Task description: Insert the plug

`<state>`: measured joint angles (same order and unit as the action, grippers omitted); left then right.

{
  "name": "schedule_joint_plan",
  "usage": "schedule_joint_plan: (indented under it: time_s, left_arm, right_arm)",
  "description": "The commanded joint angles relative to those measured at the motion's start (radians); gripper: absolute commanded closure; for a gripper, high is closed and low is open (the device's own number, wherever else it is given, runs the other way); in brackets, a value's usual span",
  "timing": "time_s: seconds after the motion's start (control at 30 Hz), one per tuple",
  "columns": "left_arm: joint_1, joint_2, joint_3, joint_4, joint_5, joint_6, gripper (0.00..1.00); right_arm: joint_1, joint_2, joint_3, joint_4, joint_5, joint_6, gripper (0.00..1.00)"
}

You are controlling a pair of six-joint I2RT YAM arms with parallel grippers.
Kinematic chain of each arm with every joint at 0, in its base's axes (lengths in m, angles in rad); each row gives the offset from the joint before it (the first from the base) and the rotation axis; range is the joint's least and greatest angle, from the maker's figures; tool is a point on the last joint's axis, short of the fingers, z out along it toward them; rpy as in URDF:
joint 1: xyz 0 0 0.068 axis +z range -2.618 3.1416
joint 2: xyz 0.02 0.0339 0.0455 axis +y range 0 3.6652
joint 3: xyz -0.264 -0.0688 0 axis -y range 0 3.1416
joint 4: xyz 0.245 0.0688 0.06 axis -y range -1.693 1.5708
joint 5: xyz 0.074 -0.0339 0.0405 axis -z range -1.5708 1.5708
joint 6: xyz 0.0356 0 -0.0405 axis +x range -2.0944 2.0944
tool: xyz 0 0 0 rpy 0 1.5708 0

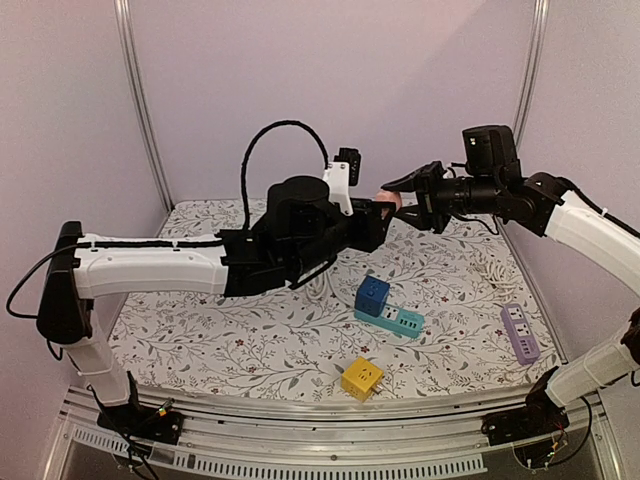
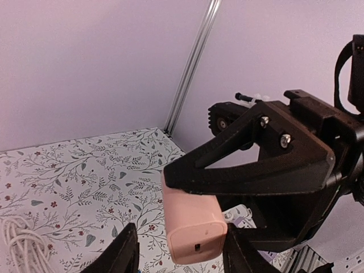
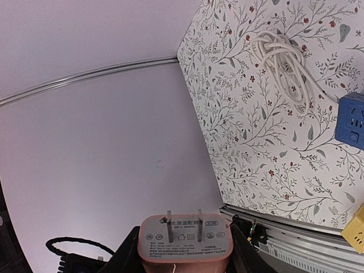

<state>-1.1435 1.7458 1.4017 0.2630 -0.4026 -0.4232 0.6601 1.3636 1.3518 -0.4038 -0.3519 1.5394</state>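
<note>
Nearest the bases, a yellow cube (image 1: 361,378) sits on the flowered table (image 1: 200,330), with a purple strip (image 1: 520,331) off by the right edge. A little further in, a teal strip (image 1: 390,321) lies flat and a blue cube (image 1: 372,294) stands at its left end, touching it; plugged in or just resting, can't tell. Behind that, a white cord (image 3: 281,54) lies coiled on the table, partly under the left arm. And up at the back, high off the table, both arms meet nose to nose over the pink plug (image 2: 193,227)! The right gripper (image 3: 185,251) has it pinched, fingers tight on both sides, two prongs pointing back at its own wrist camera. The left gripper (image 2: 182,253) straddles the same plug from the other end, jaws wider than the body: one finger looks against it, a strip of table shows between the plug and the other. The plug hangs in mid-air, well apart from the strips and cubes.
</note>
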Motion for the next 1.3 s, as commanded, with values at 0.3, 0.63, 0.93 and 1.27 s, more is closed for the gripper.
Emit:
schedule_joint_plan:
  time_s: [0.3, 0.63, 0.93, 1.27]
  left_arm:
    - [0.024, 0.035, 0.005, 0.037, 0.079, 0.006, 0.95]
    - [0.042, -0.050, -0.078, 0.016, 0.126, 0.017, 1.00]
    - [0.052, -0.281, -0.237, -0.254, 0.092, 0.106, 1.00]
    - [0.071, -0.585, -0.364, -0.576, 0.109, 0.203, 1.00]
  right_arm:
    - [0.006, 0.009, 0.015, -0.008, -0.024, -0.008, 0.86]
    - [-0.013, -0.058, -0.046, 0.016, 0.032, -0.098, 0.03]
    - [-0.158, -0.145, -0.101, -0.155, 0.137, -0.573, 0.01]
    - [-0.155, -0.046, -0.377, -0.059, 0.109, -1.098, 0.02]
